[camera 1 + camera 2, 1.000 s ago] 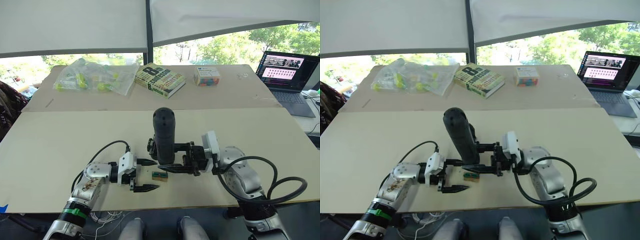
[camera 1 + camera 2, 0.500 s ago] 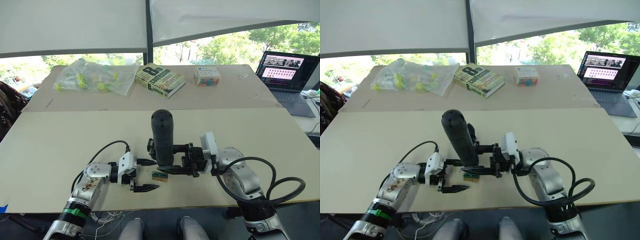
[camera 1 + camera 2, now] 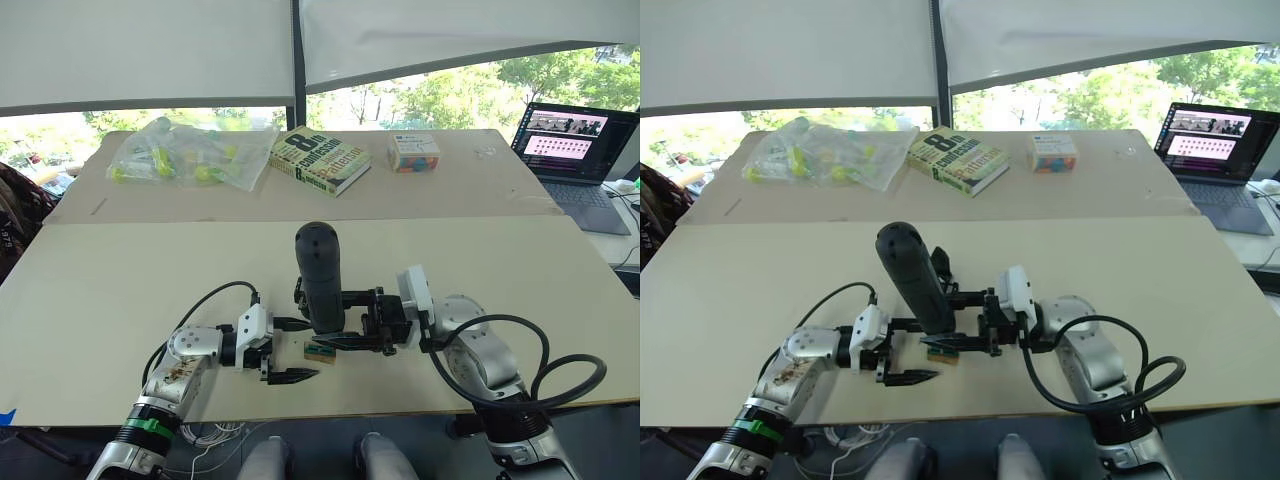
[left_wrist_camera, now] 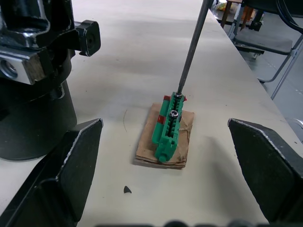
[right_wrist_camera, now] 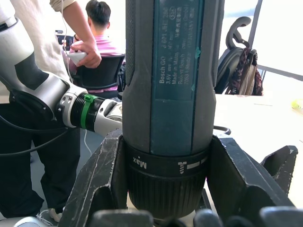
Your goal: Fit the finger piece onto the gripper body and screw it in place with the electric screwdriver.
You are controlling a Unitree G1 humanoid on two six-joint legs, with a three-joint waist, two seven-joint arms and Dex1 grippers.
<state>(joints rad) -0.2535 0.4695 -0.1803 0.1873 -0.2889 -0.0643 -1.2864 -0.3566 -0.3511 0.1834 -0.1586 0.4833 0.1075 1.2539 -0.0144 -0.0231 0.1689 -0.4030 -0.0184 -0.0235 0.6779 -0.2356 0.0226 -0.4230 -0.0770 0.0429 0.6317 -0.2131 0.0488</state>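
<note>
1. Electric screwdriver (image 3: 320, 278) stands upright near the table's (image 3: 100, 300) front edge, clamped by the right gripper (image 3: 352, 322); bit tip touches the green-topped block (image 4: 169, 126).
2. Gripper body (image 4: 33, 71) sits just beside the block.
3. Left gripper (image 3: 292, 349) spread wide, straddling the block, holding nothing.
4. Bare tabletop lies between here and the book (image 3: 320, 160).

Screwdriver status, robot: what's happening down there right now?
Right gripper clamped on electric screwdriver. Bit tip on green block. Left gripper open beside it. Nothing in the way.
</note>
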